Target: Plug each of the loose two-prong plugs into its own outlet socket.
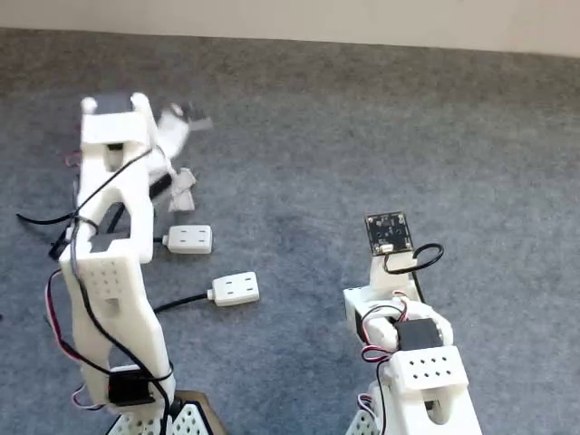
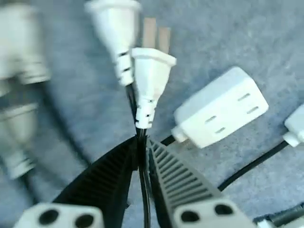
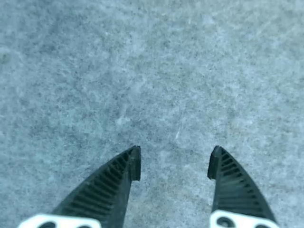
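My left gripper [image 2: 141, 142] is shut on the thin black cord just behind a white two-prong plug [image 2: 151, 76], whose brass prongs point away from me. A second white plug [image 2: 114, 28] lies right beside it. A white outlet block [image 2: 221, 107] with several slot pairs rests on the carpet close by. In the high view the left arm [image 1: 113, 236] stands over the plugs [image 1: 181, 186], with two outlet blocks [image 1: 189, 238] [image 1: 235, 288] to its right. My right gripper [image 3: 173, 164] hangs open over bare grey carpet.
More white plugs [image 2: 21, 47] lie blurred near the left gripper. Another plug [image 1: 177, 122] sits at the back left. Black cords run from the outlet blocks under the left arm. The right arm [image 1: 399, 335] stands at the front right on grey carpet [image 1: 362, 136].
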